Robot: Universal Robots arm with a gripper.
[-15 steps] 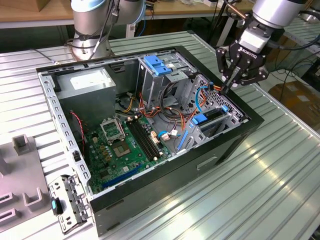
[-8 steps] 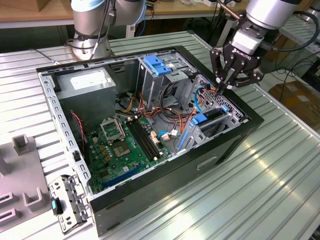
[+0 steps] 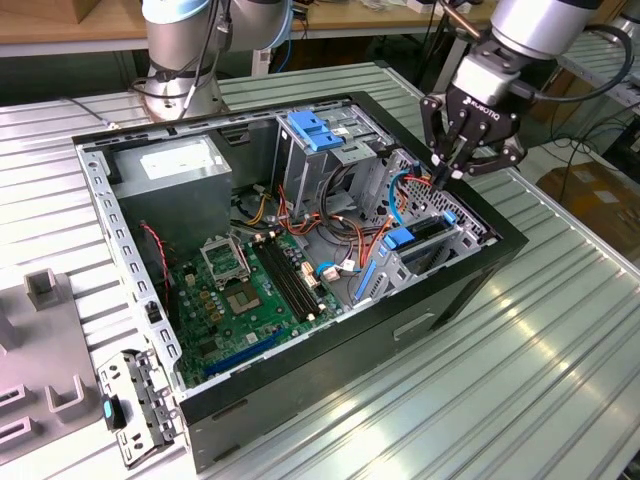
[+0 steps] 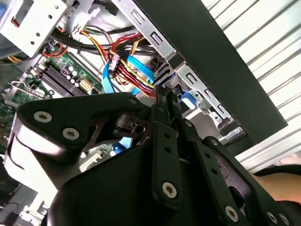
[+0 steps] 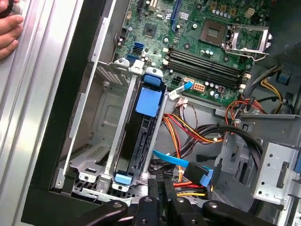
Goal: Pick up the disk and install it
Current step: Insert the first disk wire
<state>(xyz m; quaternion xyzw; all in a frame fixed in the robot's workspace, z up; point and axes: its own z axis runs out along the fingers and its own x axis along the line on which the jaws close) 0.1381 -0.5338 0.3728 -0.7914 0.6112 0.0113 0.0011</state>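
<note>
Surface: ribbed metal table [image 3: 560, 330] carried the open computer case [image 3: 330, 355], and you had benches behind it.
Fingers: your gripper [image 3: 447, 172] had its fingertips drawn together, something most likely clamped between them; in the exterior view it hung over the case's corner by the drive cage.
Disk: the disk [image 5: 143, 136] sat on edge in the drive cage [image 5: 101, 122], blue rail ends showing at both ends; the gripper was just beside one end, and you could not tell if it touched.
Obstructions: a bundle of red, yellow and orange wires [image 5: 188, 134] and a blue flat cable [image 5: 181, 162] crowded right beside the fingertips.
Further out: green motherboard [image 3: 240, 295], grey power supply [image 3: 180, 175], a blue bracket [image 3: 315, 130] on the upper bay.
Edge: a person's hand [image 5: 8, 35] rested on the table in the first wrist view.
</note>
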